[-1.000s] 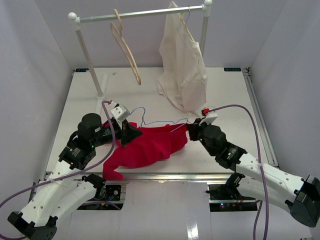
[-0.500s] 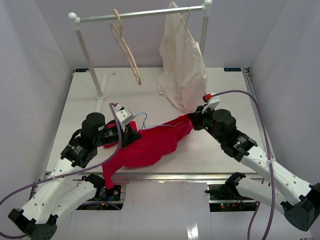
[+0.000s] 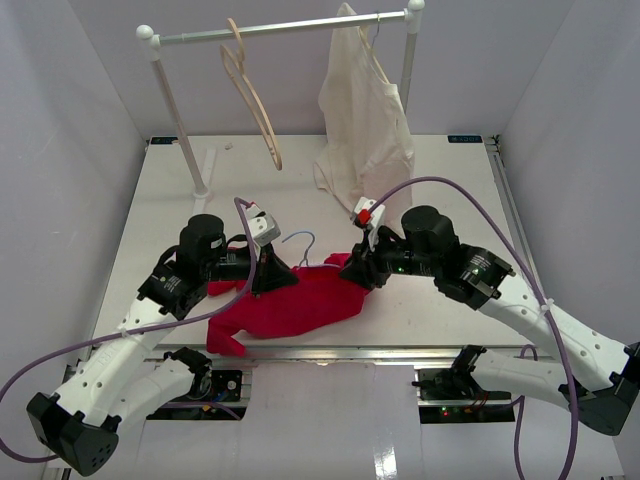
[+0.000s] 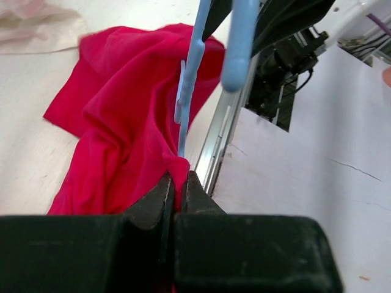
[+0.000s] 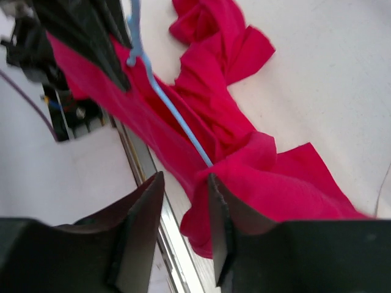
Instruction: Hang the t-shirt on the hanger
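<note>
Cloth and wire sit together: your t-shirt [image 3: 300, 305] is held up bunched above the table [image 3: 450, 190] near its front edge, between the two arms. Your left jaws are clenched on a fold of it together with the wire of the hanger [image 4: 197, 49], whose hook shows above the cloth. Your right jaws stand released at the shirt's other end, a red fold and the blue wire just past their tips. Behind, a cream garment [image 3: 365, 130] and a wooden hanger [image 3: 255, 110] hang on the rail [image 3: 290, 30].
</note>
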Motion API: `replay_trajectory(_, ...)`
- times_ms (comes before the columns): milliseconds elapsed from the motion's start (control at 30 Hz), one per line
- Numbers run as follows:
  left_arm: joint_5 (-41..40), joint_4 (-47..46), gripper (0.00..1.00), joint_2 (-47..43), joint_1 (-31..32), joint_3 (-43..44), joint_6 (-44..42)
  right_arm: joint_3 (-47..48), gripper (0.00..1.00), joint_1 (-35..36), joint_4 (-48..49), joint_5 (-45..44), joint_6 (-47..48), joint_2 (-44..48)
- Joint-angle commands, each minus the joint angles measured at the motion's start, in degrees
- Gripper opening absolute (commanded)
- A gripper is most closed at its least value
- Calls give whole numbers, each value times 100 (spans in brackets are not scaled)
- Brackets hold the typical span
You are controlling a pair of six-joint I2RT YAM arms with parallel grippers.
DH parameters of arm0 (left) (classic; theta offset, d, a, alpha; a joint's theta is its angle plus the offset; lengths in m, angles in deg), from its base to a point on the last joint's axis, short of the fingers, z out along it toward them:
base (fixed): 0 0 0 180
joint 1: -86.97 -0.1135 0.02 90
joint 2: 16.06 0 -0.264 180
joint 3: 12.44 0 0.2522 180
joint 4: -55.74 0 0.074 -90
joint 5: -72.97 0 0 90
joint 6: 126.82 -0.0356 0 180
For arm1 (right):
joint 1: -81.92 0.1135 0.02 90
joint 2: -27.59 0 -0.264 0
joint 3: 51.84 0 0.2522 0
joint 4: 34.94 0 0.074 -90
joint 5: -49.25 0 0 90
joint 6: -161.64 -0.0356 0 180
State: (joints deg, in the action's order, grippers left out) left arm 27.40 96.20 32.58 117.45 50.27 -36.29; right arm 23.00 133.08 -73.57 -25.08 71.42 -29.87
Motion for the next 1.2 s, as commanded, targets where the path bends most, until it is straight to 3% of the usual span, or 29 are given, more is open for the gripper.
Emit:
replay_trajectory(0,934,-525,0,64,-16,-16,221,124,47,52,-168,389,514,167)
replay_trajectory(200,1152,-715,0,38,-16,27,439,573,56,61,276,1073,734,31)
replay_trajectory(633,1337,-983,0,149,-16,-111,627,970,55,328,1911,1586,394,-1245)
replay_trajectory(700,1382,-1034,0,129,-16,-122,700,824,52,350,2237,1648,290,-1293)
replay_trajectory(733,1412,-1080,0,100,-16,-117,737,700,46,351,2445,1667,225,-1283)
replay_trajectory(833,1337,-1015,0,38,-16,-9,797,371,11,348,2752,1577,116,-1175)
replay_trajectory(867,1212,-875,0,11,-16,53,772,315,8,342,2703,1406,92,-1137)
replay_trajectory(967,662,-390,2,-102,-16,402,717,203,8,324,2508,1071,68,-831)
replay_trajectory(1067,-419,194,15,-193,-16,744,517,163,8,282,2012,1112,217,-422)
replay_trajectory(1167,-1158,474,20,-223,-20,971,491,72,8,196,1832,1027,243,-124)
